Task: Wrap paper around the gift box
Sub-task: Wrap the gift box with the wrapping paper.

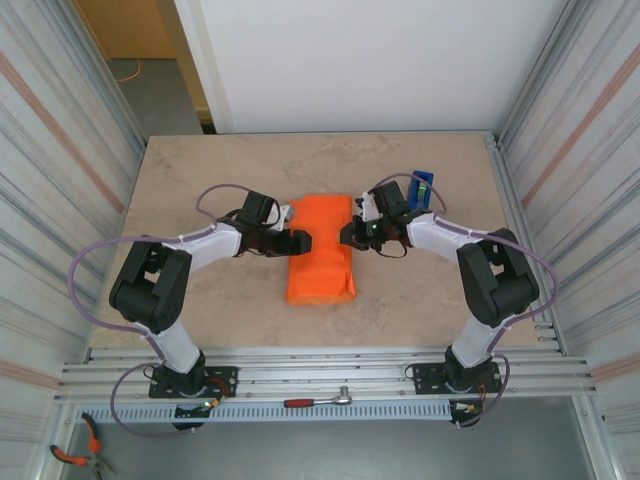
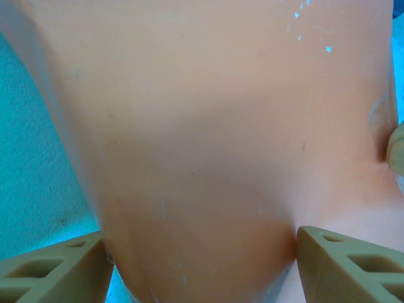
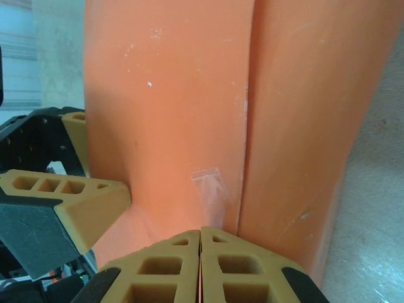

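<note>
Beige marbled table (image 1: 200, 170); orange paper (image 1: 322, 250) lies at its middle, folded into 1 long bundle; blue tape dispenser (image 1: 422, 188) stands right of it.

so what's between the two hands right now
The paper, folded into an orange parcel, lies between the left hand and the right hand, as the top view shows.

1. Beige marbled tabletop (image 1: 200, 170), evenly lit.
2. Corrugated grey metal walls left (image 1: 60, 150) and right (image 1: 590, 120).
3. White flat back panel (image 1: 370, 60).
4. Grey floor (image 1: 150, 95) past the far-left gap.
5. Silver aluminium rails (image 1: 320, 372) along the near edge.
</note>
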Motion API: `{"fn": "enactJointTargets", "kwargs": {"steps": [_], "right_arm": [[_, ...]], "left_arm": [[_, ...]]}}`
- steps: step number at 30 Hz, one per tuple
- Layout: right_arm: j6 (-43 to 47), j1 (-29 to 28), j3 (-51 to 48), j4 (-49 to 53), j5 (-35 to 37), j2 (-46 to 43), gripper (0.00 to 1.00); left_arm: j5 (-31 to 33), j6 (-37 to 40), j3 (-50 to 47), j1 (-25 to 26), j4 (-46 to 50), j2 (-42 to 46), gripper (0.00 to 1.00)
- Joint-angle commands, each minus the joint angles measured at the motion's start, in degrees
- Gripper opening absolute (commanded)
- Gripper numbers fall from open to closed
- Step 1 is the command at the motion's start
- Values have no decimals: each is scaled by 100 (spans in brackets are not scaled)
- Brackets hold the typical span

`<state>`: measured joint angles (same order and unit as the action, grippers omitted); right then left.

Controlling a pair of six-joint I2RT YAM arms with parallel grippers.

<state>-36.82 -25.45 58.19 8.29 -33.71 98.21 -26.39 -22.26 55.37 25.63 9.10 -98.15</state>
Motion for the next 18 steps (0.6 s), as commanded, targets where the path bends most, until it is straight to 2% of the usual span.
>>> {"fn": "enactJointTargets", "kwargs": {"steps": [1, 10, 18], "right_arm": [[-156, 100, -145, 7, -7, -336, 9], [-247, -118, -176, -9, -5, -585, 9], [-405, -144, -690, -358, 71, -466, 8]], "left_arm": [[556, 265, -150, 83, 610, -231, 74], [549, 266, -150, 83, 608, -214, 74], [537, 256, -141, 83, 618, -186, 74]]}}
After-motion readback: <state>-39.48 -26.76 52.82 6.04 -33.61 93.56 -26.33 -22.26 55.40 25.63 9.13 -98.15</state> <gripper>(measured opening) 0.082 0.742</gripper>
